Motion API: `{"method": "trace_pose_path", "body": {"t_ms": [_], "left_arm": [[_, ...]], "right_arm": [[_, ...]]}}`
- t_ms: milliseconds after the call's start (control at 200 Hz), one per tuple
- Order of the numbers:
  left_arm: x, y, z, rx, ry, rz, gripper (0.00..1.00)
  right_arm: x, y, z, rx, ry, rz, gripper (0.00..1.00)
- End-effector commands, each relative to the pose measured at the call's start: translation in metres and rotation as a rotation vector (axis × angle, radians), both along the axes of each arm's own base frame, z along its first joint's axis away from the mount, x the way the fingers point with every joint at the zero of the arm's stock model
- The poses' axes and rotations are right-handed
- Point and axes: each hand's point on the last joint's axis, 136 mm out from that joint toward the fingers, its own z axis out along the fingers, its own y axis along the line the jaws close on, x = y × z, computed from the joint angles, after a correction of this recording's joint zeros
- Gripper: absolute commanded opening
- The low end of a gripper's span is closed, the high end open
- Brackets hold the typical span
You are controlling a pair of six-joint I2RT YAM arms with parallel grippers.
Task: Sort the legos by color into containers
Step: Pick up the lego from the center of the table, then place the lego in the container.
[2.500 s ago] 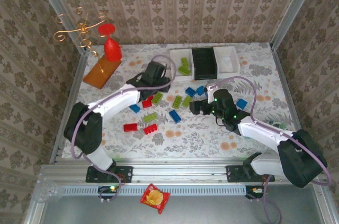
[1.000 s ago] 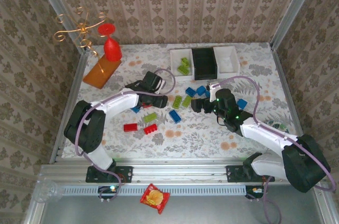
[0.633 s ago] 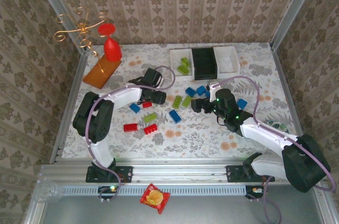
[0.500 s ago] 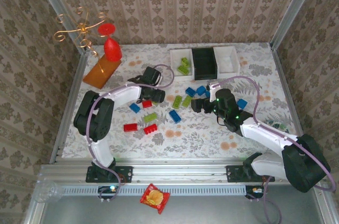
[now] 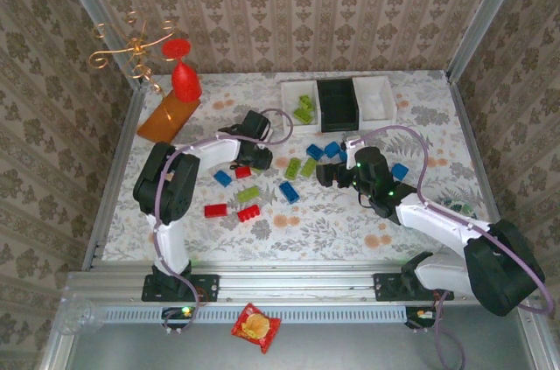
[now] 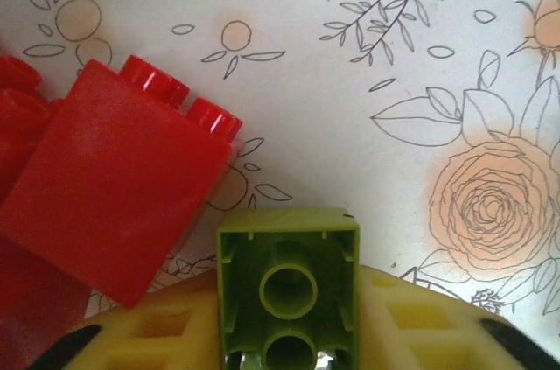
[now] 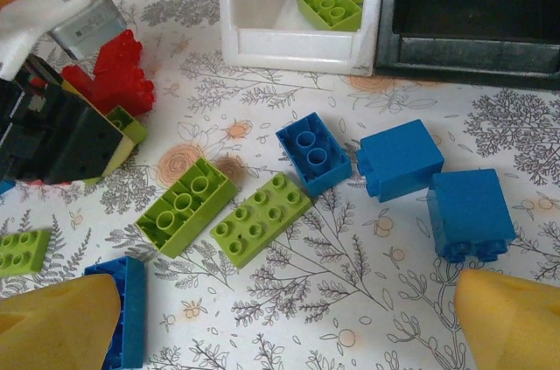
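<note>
A lime green brick [image 6: 288,287] sits clamped between the yellow fingers [image 6: 420,322] of the left gripper [image 5: 257,157]. Its hollow underside faces the wrist camera, with two round tubes inside. The bottom edge of that view cuts off its lower part, and I cannot tell whether it touches the cloth. Just to its left a red brick [image 6: 114,204] lies on its side, with more red plastic running off the edge.

From above, this spot is left of the table's middle, near the left white bin [image 5: 286,94], which holds a few green bricks [image 5: 304,109]. The black bin [image 5: 337,125] stands against it, then the right white bin [image 5: 389,94]; what lies in those two is hard to make out. Loose blue bricks [image 5: 314,151], green ones [image 5: 292,169] and red ones [image 5: 215,210] are spread in front of the bins. The right gripper [image 5: 325,175] hangs over them with jaws spread wide, holding nothing, its yellow fingertips [image 7: 512,322] at the bottom corners of its own view.

The table [image 5: 420,116] wears a white cloth printed with grey leaves and orange roses. Brown patterned wallpaper [image 5: 306,11] closes three sides. A red cone figure [image 5: 185,80] and an orange wedge [image 5: 166,119] stand in the far left corner.
</note>
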Motion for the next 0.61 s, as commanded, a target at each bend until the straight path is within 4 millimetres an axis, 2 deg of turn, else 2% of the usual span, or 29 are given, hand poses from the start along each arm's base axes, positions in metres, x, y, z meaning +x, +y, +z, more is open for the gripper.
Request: {"method": "trace_pose_path", "body": {"t_ms": [0, 160, 270, 435, 600], "left_arm": [[0.009, -0.008, 0.019, -0.041, -0.051, 0.001, 0.30], [0.034, -0.040, 0.088, -0.261, -0.212, -0.002, 0.27], [0.055, -0.060, 0.116, -0.316, -0.294, -0.010, 0.27], [0.091, -0.081, 0.138, -0.305, -0.372, -0.010, 0.28], [0.131, -0.097, 0.140, -0.259, -0.427, 0.009, 0.32]], "right_arm": [[0.003, 0.005, 0.006, 0.015, -0.012, 0.017, 0.99], [0.002, 0.005, 0.009, 0.027, -0.033, 0.014, 0.99], [0.002, 0.004, 0.008, 0.025, -0.029, 0.011, 0.99], [-0.004, 0.019, 0.016, 0.080, -0.054, 0.098, 0.99], [-0.004, 0.020, 0.017, 0.080, -0.053, 0.102, 0.99]]}}
